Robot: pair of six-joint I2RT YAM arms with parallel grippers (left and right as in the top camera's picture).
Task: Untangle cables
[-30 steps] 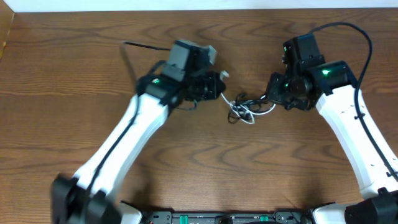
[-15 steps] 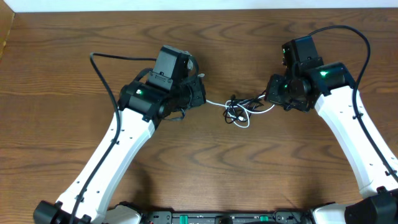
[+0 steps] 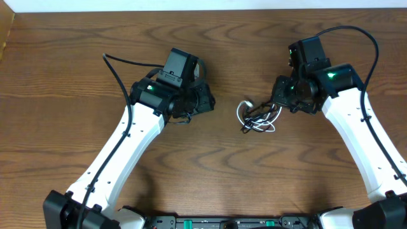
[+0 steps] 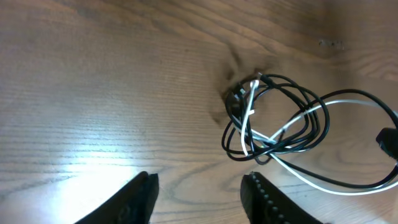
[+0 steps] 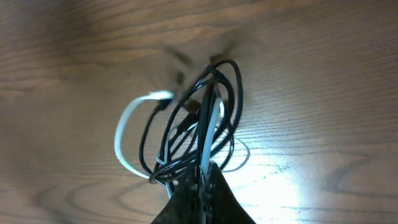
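The cables [image 3: 257, 118] are hanging in one small knotted bundle above the wooden table [image 3: 210, 172], a little right of the middle and nearer the far edge than the near edge. The right gripper [image 3: 278, 102] is reaching into the bundle from its right side. In the right wrist view its fingers [image 5: 186, 202] are pressing together on several strands at the bottom of the tangle, pinching them with no gap showing.

Above that pinch, the black cables [image 5: 214, 106] are fanning out in overlapping loops. The white cable [image 5: 124, 140] is bowing out in a wide curve to one side of them, and its far end is too blurred to read.

The left gripper [image 4: 199, 198] is hovering over bare wood to the left of the bundle, apart from it. Its jaws are standing wide and holding nothing. From the left wrist view the white strand is threading through the black loops and trailing off toward the picture's right edge.

Two thicker arm wires are also showing. The left arm wire [image 3: 117, 70] is rising toward the far left corner, and the right arm wire [image 3: 356, 32] is arching toward the far right corner.
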